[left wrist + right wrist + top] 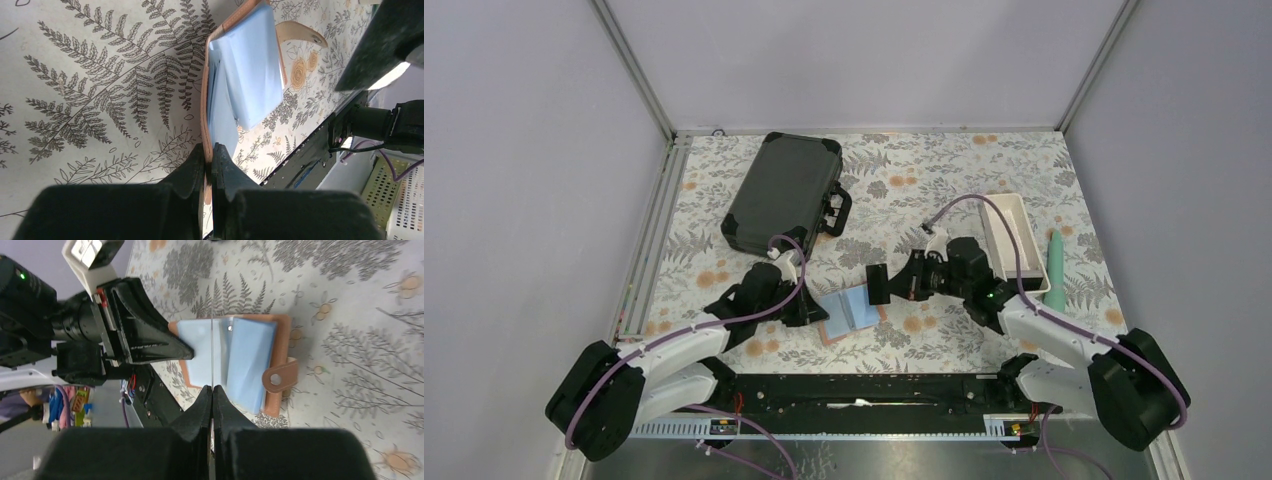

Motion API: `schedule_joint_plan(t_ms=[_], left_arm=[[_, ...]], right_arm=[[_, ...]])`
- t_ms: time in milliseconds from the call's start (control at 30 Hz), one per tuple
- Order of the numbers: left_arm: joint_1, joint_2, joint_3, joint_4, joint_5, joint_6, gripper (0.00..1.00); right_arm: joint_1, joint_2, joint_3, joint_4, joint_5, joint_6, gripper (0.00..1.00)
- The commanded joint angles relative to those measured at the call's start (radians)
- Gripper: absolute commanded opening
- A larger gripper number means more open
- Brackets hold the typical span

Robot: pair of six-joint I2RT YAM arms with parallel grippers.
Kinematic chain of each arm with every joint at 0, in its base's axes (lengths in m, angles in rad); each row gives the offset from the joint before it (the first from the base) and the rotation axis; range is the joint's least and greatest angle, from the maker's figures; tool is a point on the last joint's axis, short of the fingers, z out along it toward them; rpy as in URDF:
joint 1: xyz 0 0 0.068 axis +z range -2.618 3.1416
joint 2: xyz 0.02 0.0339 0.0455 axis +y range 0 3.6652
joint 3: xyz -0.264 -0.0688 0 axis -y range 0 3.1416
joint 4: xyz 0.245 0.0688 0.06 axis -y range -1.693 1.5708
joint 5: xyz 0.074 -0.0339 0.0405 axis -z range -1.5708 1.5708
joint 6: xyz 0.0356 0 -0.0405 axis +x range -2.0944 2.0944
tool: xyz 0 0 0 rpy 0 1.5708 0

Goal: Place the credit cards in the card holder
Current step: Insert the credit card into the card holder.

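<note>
The card holder lies open on the floral table, tan outside and pale blue inside, its strap and snap hanging off the right side. My left gripper is shut on the holder's tan left edge. My right gripper is shut on a thin black credit card, held upright just right of the holder in the top view. The right wrist view shows that card edge-on as a fine line over the holder's blue pockets. Something black and card-like also lies in the near end of the white tray.
A large black hard case lies at the back left. A long white tray and a teal object sit at the right. The black base rail runs along the near edge.
</note>
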Motion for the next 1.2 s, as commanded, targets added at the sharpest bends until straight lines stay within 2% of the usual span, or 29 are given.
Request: schedule_joint_plan(t_ms=[0,233,300,467,767,867,1167], left_arm=[[0.015,0.023,-0.014,-0.014,-0.053,0.050,0.01],[0.034,0.060,-0.003,-0.019,-0.030,0.081,0.02],[0.039,0.068,0.002,-0.024,-0.027,0.078,0.08],[0.044,0.082,0.017,-0.043,-0.024,0.060,0.32],[0.051,0.078,0.033,-0.060,-0.053,0.046,0.49],[0.054,0.091,0.032,-0.060,-0.053,0.047,0.49],[0.060,0.131,0.035,-0.070,-0.072,0.053,0.32]], right_arm=[[0.071,0.071,-0.007,0.165,-0.022,-0.024,0.00],[0.112,0.184,-0.014,0.227,-0.028,-0.026,0.00],[0.114,0.211,-0.014,0.240,-0.035,-0.027,0.00],[0.121,0.271,-0.016,0.278,-0.031,-0.011,0.00],[0.135,0.368,-0.025,0.369,-0.053,0.042,0.00],[0.141,0.390,-0.018,0.380,-0.054,0.050,0.00],[0.162,0.474,-0.010,0.448,-0.078,0.094,0.00]])
